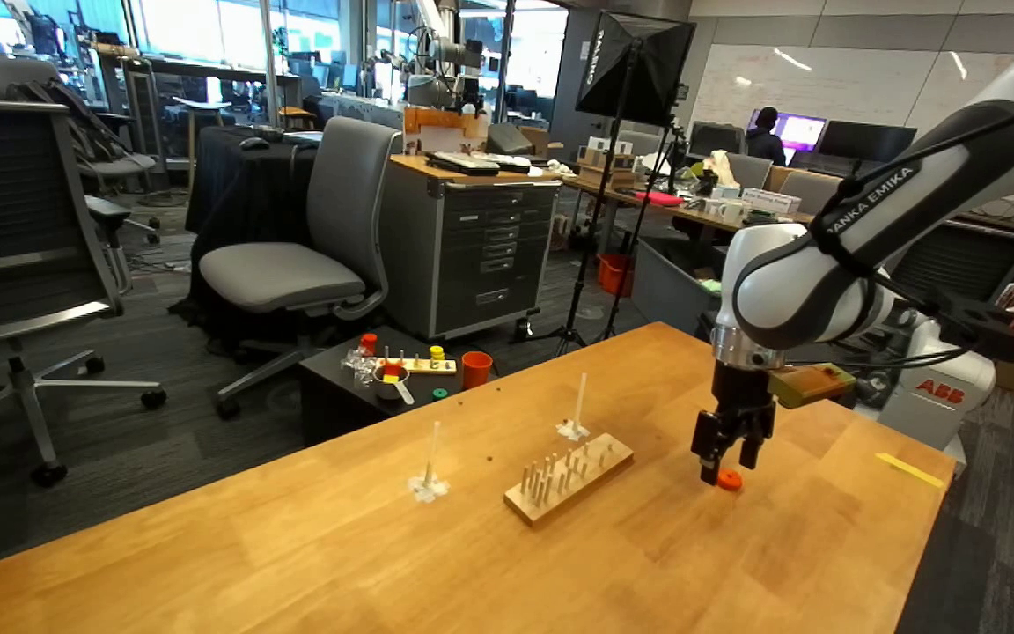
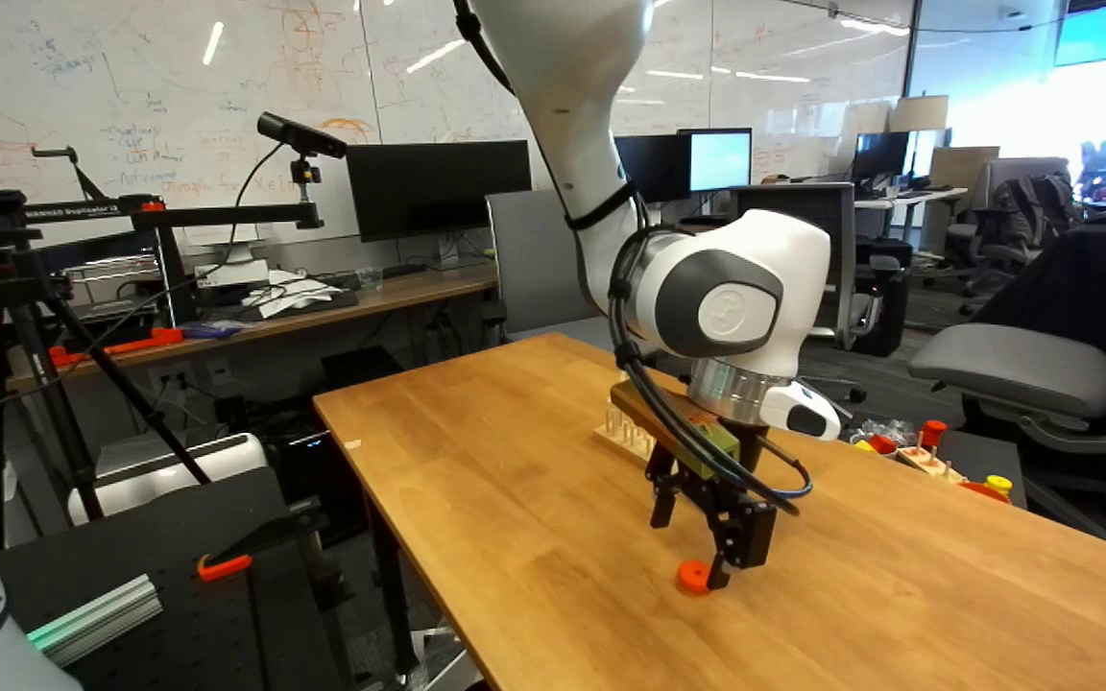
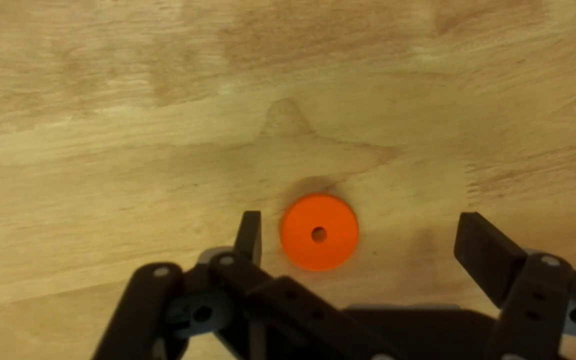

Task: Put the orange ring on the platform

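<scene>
The orange ring [image 1: 730, 482] lies flat on the wooden table, and it also shows in an exterior view [image 2: 693, 578]. In the wrist view the ring [image 3: 319, 210] has a small centre hole and sits between the two fingers, nearer the left one, touching neither. My gripper [image 3: 360, 215] is open and empty. It points down with its fingertips low around the ring, seen in both exterior views [image 1: 729, 470] [image 2: 689, 554]. The platform [image 1: 586, 476], a light-wood board with several thin upright pegs, lies apart from the ring. It is partly hidden behind the gripper in an exterior view [image 2: 622, 445].
Two taller thin pegs stand taped to the table, one behind the board [image 1: 579, 403] and one to its left in an exterior view. Yellow tape [image 1: 909, 470] lies near a table edge. A low black side table [image 1: 340, 401] holds cups and small parts beside the table.
</scene>
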